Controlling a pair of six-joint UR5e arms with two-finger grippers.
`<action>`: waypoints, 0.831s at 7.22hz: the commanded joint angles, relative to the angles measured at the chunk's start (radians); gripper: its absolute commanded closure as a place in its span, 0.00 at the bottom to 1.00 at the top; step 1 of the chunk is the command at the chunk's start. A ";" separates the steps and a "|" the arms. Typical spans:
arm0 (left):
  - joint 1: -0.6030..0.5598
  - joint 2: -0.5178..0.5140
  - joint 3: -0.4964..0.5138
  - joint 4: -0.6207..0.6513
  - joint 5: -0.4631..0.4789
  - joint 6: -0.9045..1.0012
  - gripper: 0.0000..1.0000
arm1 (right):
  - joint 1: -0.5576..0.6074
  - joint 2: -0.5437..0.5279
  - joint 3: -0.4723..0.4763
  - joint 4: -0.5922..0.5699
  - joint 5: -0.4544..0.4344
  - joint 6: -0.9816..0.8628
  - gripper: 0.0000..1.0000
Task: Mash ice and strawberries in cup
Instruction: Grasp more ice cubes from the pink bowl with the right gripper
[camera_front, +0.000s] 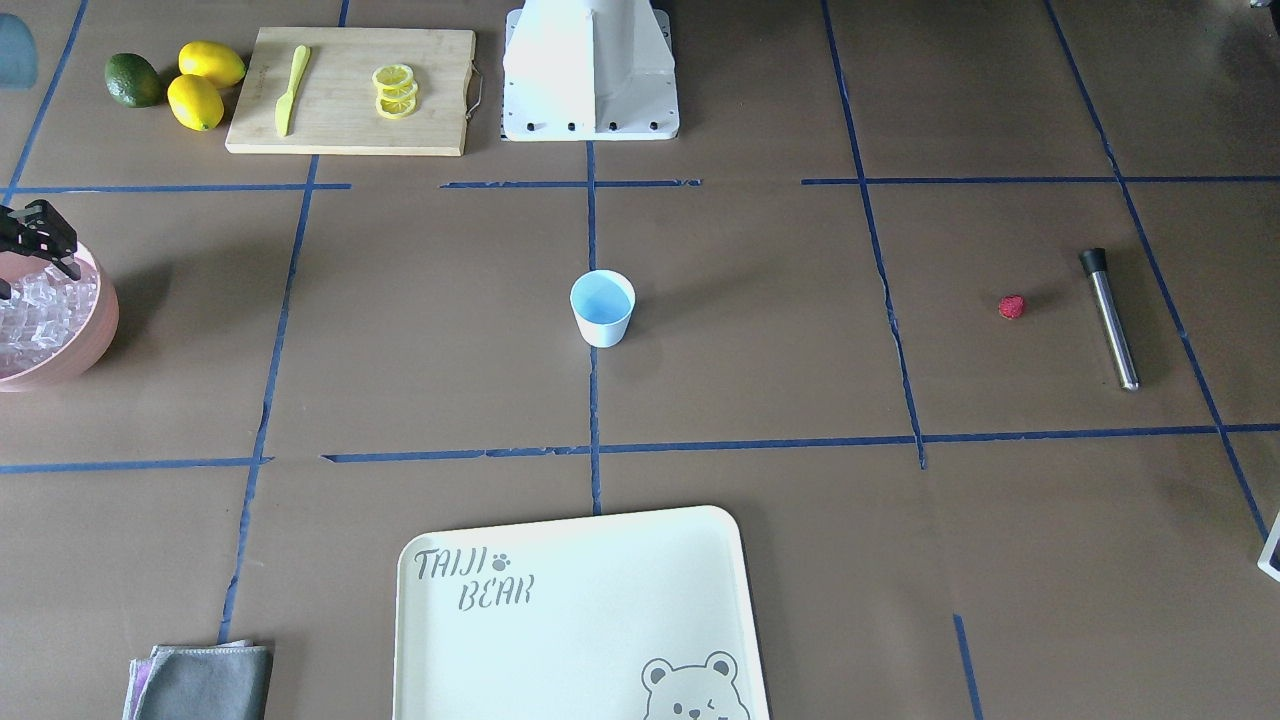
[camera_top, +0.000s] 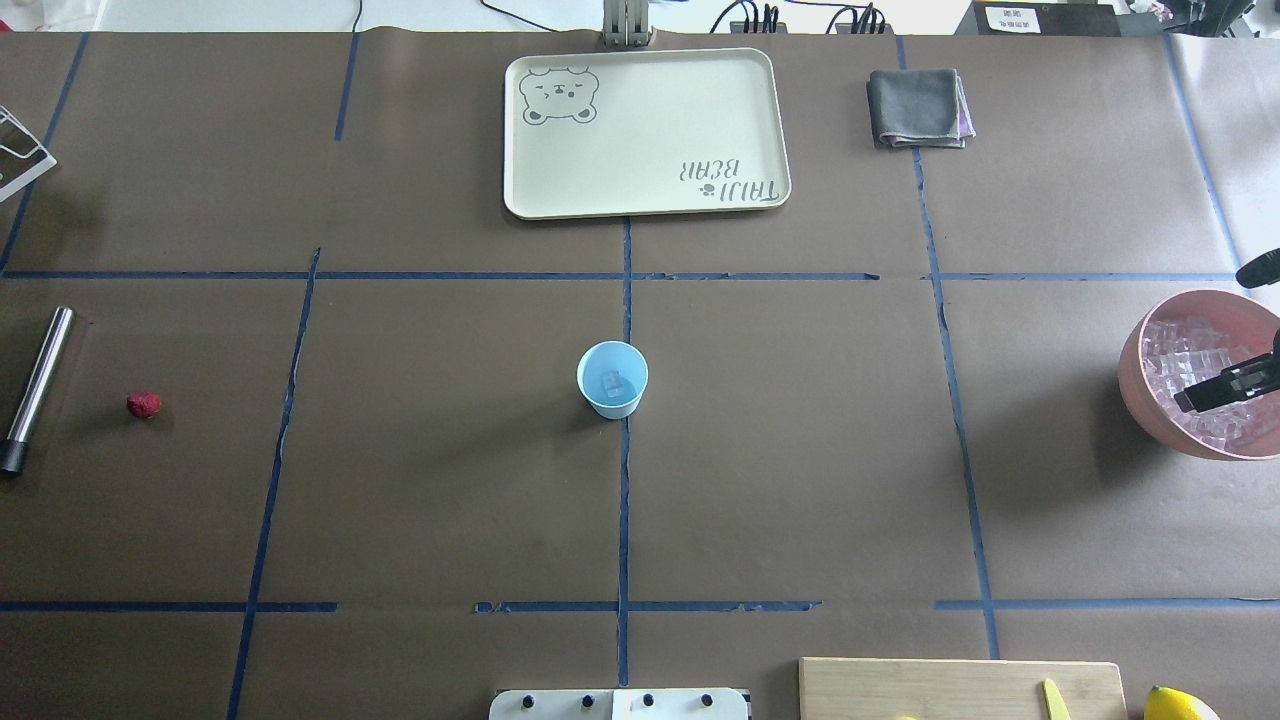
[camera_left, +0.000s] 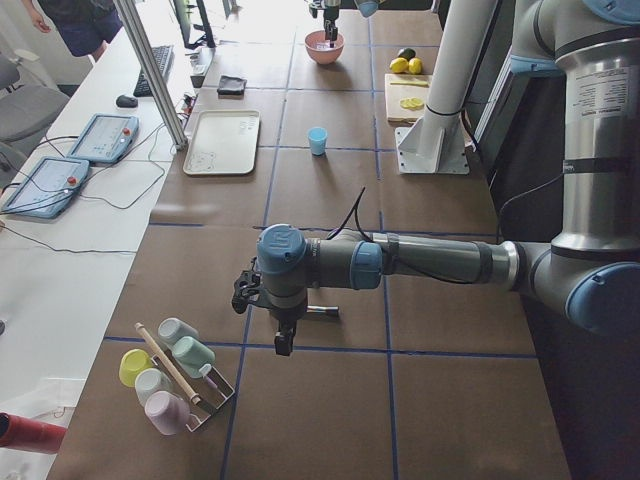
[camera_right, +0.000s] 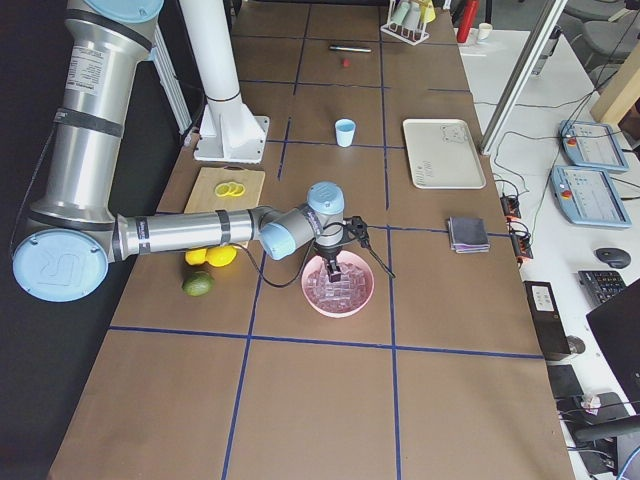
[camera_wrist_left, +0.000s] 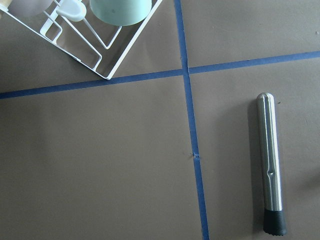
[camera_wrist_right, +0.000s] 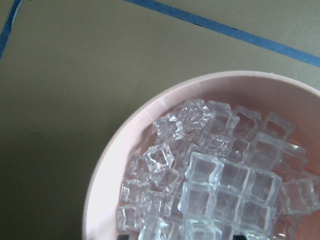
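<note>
Ice (camera_wrist_right: 220, 190) sits heaped in the pink bowl (camera_wrist_right: 100, 200) at the table's right end, directly under the right gripper (camera_front: 40, 255). That gripper hangs just above the cubes with its fingers seemingly spread and nothing between them. The coming grasp therefore looks like a straight drop with no sideways reach. The cup (camera_top: 612, 380) stands at the table's middle, well apart from the bowl and to its left, so a cube would have to travel leftward along the table. One cube seems to lie in the cup's bottom. The strawberry (camera_top: 143, 404) lies on the bare table near the left end, to the right of the metal muddler (camera_wrist_left: 270, 165), whose long axis runs near-to-far. The left gripper (camera_left: 292, 327) hovers over that end, much nearer the berry than the right one is. Whether its fingers are apart or together cannot be told.
</note>
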 joint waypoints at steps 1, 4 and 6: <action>0.000 0.001 -0.004 0.000 0.000 0.000 0.00 | -0.001 -0.001 -0.006 -0.002 -0.004 0.000 0.28; 0.000 0.001 -0.005 0.000 0.000 0.000 0.00 | -0.004 0.008 -0.032 -0.002 -0.018 0.002 0.29; 0.000 0.001 -0.007 0.000 0.000 0.000 0.00 | -0.004 0.008 -0.032 -0.002 -0.018 0.002 0.30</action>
